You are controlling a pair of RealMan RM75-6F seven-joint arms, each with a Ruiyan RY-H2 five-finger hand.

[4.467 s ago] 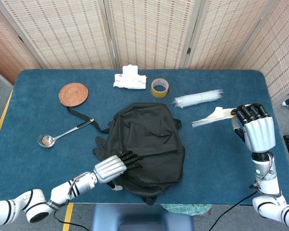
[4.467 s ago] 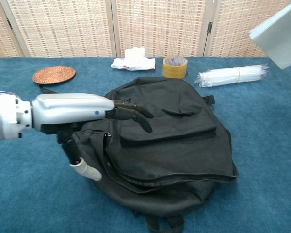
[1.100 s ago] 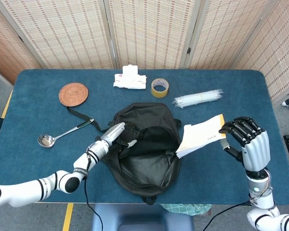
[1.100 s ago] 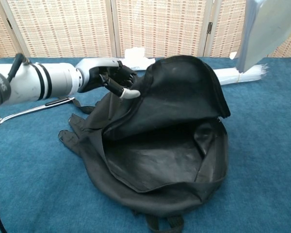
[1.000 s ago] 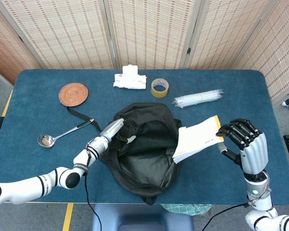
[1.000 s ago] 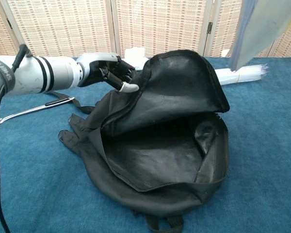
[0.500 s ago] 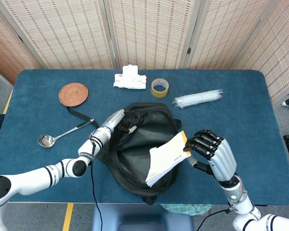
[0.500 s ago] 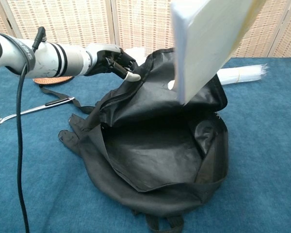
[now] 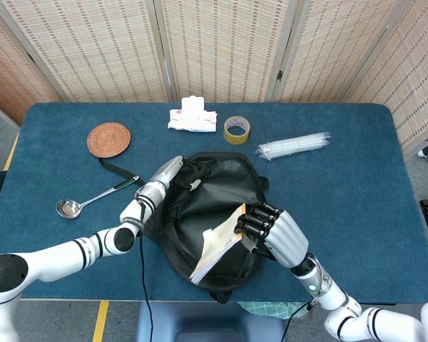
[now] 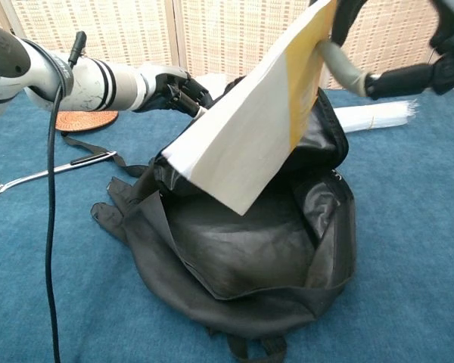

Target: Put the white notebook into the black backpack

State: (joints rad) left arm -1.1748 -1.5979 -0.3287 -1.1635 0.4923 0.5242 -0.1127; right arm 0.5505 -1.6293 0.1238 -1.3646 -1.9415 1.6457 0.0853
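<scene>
The black backpack [image 9: 228, 182] [image 10: 234, 265] lies mid-table with its main flap lifted, showing the dark inside. My left hand [image 9: 172, 172] [image 10: 174, 91] grips the flap's upper left edge and holds it up. My right hand [image 9: 271, 229] [image 10: 408, 45] holds the white notebook [image 9: 220, 244] [image 10: 250, 136] by its yellow-striped end. The notebook is tilted, its lower corner dipping over the open mouth of the backpack. Part of the bag's interior is hidden behind the notebook.
A roll of tape [image 9: 237, 129], white tissue packets [image 9: 192, 116] and a bundle of clear straws [image 9: 294, 145] lie along the far side. A woven coaster [image 9: 108, 139] and a metal ladle [image 9: 93, 199] sit to the left. A backpack strap [image 9: 121, 173] trails toward the ladle.
My right hand has carried the notebook leftward and down from the table's right side to over the open bag. My left hand lifted the flap, then kept holding it up.
</scene>
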